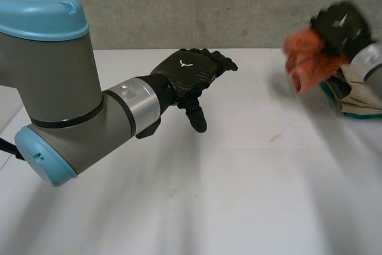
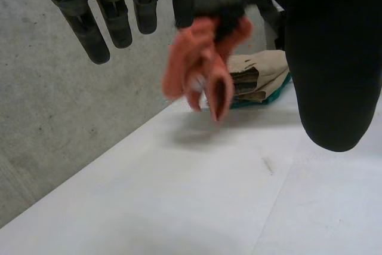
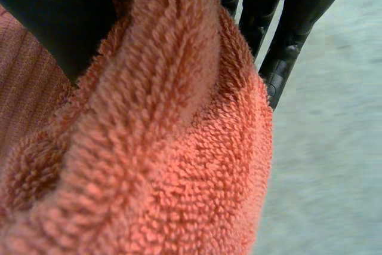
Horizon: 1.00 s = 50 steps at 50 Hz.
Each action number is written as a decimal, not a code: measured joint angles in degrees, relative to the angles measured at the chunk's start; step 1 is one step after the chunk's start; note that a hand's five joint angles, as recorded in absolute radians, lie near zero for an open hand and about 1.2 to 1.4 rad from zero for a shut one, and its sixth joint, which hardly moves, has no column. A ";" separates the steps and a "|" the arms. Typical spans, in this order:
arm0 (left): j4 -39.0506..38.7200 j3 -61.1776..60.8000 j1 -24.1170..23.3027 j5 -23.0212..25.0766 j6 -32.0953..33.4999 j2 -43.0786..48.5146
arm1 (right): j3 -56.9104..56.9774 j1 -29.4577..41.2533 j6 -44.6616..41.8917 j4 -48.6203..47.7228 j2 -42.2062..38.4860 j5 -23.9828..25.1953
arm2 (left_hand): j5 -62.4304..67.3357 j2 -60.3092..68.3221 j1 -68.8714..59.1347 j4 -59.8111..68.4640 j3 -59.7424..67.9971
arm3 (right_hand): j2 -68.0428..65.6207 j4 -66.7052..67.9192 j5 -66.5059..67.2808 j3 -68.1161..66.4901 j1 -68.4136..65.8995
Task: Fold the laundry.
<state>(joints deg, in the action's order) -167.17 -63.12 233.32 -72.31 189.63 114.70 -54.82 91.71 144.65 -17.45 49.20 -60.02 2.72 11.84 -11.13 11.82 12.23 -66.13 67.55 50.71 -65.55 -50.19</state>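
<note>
Remote inspection, 3 items.

1. The right hand (image 1: 343,23) is clenched on the upper part of a bunched orange towel (image 1: 305,61). In the right wrist view the pile of the cloth is pinched between the thumb side and the fingers (image 3: 285,49). The towel hangs from this hand above the white table (image 1: 239,177), at its far right. I judge it is being carried over to be put on the folded pile.

2. A folded pile (image 1: 358,101) of beige and teal items lies on the table just behind the hanging towel. I cannot tell whether the 2 touch. I read the pile as finished work.

3. The left hand (image 1: 190,76) hovers over the middle of the table with its fingers loosely extended, holding nothing. The towel is out beyond its fingertips, well apart. I judge this hand is idle.
</note>
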 measured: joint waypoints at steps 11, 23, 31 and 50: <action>0.00 -0.20 -0.07 -0.33 -0.27 -0.32 | 28.27 -7.95 13.51 -1.19 -12.86 3.87 | 0.00 0.00 0.00 0.00 0.00 | 0.00 0.11 0.83 -0.07 0.00; -0.44 -0.75 -0.37 -0.71 -3.57 -0.70 | 25.61 -19.61 13.48 -0.10 -22.31 17.05 | 0.00 0.00 0.00 0.00 0.00 | 0.00 0.38 0.83 -0.36 0.00; -1.47 -1.03 -0.67 -0.65 -4.09 -2.16 | 18.42 -26.33 12.95 0.38 -23.10 23.48 | 0.00 0.00 0.00 0.00 0.00 | 0.00 0.37 1.63 -0.36 0.00; -2.10 -1.78 -0.61 -0.60 -3.95 -3.82 | 12.19 -29.14 7.51 13.73 -7.19 17.69 | 0.02 0.00 -0.01 0.00 0.00 | 53.53 -54.11 -47.34 53.19 38.54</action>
<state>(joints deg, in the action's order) -169.27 -64.90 232.71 -72.91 185.68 110.88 -42.62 62.57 152.16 -3.72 42.02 -42.33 2.74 11.84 -11.14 11.82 12.23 -12.60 13.44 3.36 -12.36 -11.65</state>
